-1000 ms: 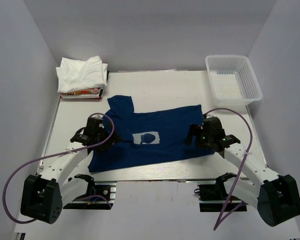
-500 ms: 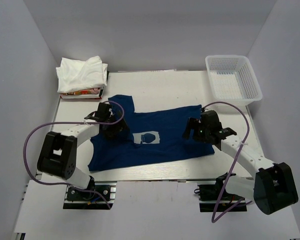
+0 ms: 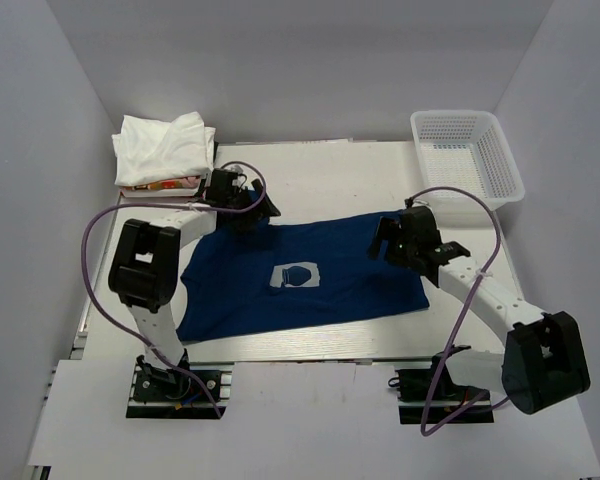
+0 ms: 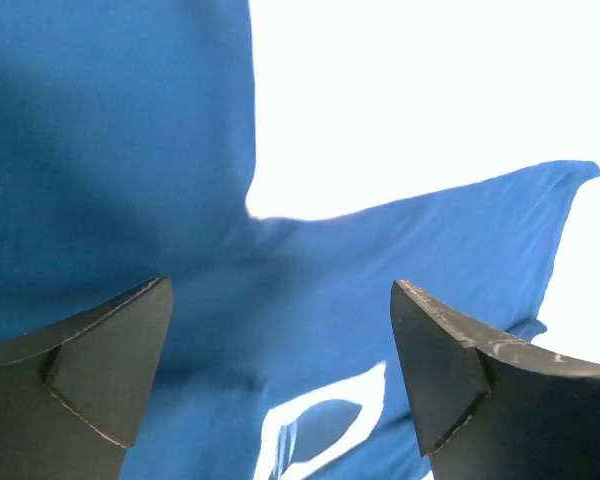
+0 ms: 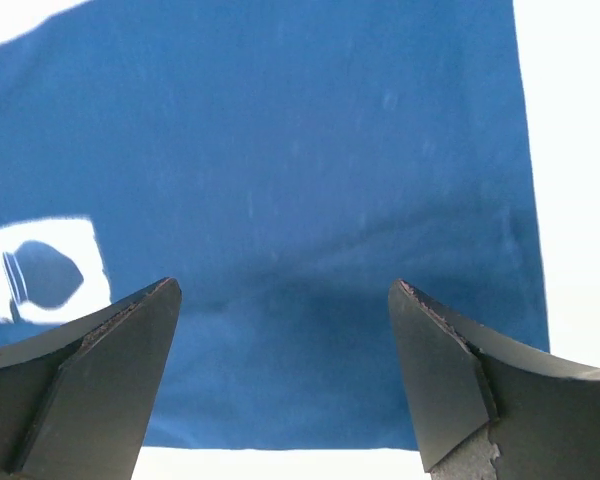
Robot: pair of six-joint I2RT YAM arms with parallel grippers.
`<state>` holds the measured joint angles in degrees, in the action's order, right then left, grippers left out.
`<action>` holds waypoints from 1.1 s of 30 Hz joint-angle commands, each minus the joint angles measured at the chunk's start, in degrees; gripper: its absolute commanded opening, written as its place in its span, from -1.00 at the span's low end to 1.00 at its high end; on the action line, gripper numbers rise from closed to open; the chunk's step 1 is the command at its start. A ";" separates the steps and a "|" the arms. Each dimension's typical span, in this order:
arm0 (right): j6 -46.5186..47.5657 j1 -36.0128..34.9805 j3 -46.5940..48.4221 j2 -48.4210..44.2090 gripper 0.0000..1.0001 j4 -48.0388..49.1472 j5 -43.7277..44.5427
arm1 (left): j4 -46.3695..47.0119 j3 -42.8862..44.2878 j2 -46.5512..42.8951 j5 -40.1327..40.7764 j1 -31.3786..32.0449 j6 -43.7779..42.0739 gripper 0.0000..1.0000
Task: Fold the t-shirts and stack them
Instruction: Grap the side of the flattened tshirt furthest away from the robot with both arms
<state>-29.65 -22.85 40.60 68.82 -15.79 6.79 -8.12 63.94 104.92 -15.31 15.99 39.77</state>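
Observation:
A navy blue t-shirt (image 3: 300, 285) lies spread flat on the white table, its pale square print (image 3: 296, 276) facing up. It fills much of the left wrist view (image 4: 120, 150) and the right wrist view (image 5: 310, 180). My left gripper (image 3: 252, 212) is open and empty over the shirt's far left sleeve. My right gripper (image 3: 385, 240) is open and empty over the shirt's right part. White t-shirts (image 3: 165, 148) lie in a folded pile at the back left.
A white mesh basket (image 3: 467, 158) stands at the back right. The white pile rests on a red-edged item (image 3: 163, 187). The enclosure walls (image 3: 40, 200) close in on both sides.
Both arms have reached away from me across the shirt. The left gripper went from the shirt's left side to its far sleeve; the right moved a little way over the right part. The shirt lies as flat as before.

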 commanded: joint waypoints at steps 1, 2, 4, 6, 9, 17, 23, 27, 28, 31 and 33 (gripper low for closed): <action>-0.41 0.35 6.24 2.71 0.81 1.12 6.99 | 0.04 7.41 1.07 -1.31 0.27 -3.20 1.00; -0.67 0.44 8.16 3.68 0.81 0.24 7.88 | -1.45 9.34 1.07 1.05 0.27 -4.08 1.00; -1.55 0.79 12.37 7.44 0.81 -1.17 11.39 | -4.78 11.81 0.55 8.58 0.27 -6.01 1.00; -1.55 1.23 14.41 10.97 0.81 -1.17 12.46 | -11.96 17.07 1.07 13.88 -0.25 -7.16 1.00; -1.11 2.02 19.86 17.38 0.81 -2.31 14.04 | -20.69 24.37 4.31 23.02 -0.96 -8.57 1.00; 2.93 3.25 33.22 29.70 0.81 -5.48 17.38 | -33.09 44.94 19.34 34.38 -1.49 -9.09 1.00; 4.25 4.39 36.38 33.83 0.81 -5.30 17.56 | -38.29 52.86 26.82 36.49 -2.54 -6.55 0.95; 5.57 4.92 38.41 37.17 0.81 -5.74 16.77 | -34.95 51.02 28.84 36.49 -3.07 -5.23 0.86; 5.57 5.18 38.33 37.79 0.81 -5.74 16.51 | -34.16 51.02 29.37 35.62 -3.07 -5.23 0.82; 5.48 5.45 37.36 38.67 0.81 -4.07 15.28 | -32.66 52.24 30.86 34.56 -3.60 -5.23 0.77; 5.48 5.71 37.27 39.02 0.81 -3.28 15.45 | -31.96 52.86 31.65 34.56 -3.60 -5.23 0.77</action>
<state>-24.93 -17.63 77.10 107.46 -20.86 22.15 -41.87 114.50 136.46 19.11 12.93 33.69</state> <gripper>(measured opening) 0.899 0.886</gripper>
